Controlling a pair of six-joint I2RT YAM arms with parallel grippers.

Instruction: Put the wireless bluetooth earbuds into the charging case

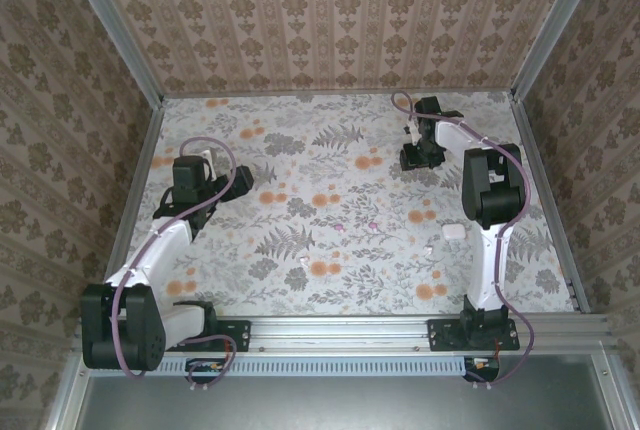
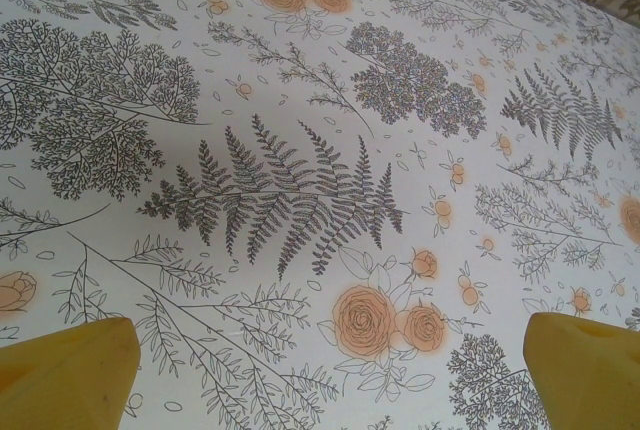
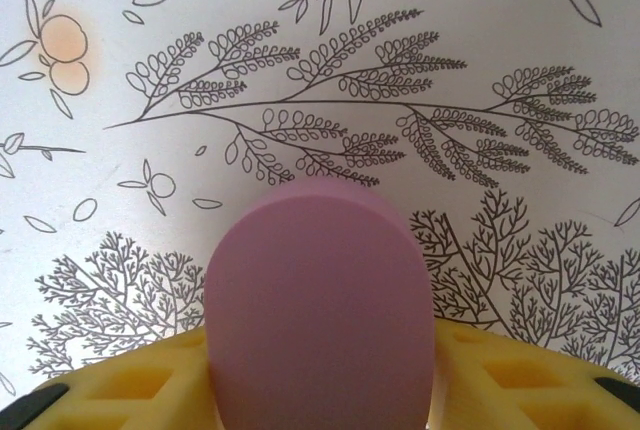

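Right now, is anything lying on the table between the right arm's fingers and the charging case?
Nothing visible lies on the floral table between the right gripper and the charging case, which sits nearer the arm's base. However, a pink rounded thing sits between its yellow fingers, so they are not free for the case.

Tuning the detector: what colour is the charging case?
The charging case is plain white; top external view shows it best.

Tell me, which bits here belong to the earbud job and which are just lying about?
For the job: white charging case; earbud beside it; second earbud further left.
Not for the job: pink rounded block between the right gripper's fingers; flowered table cover.
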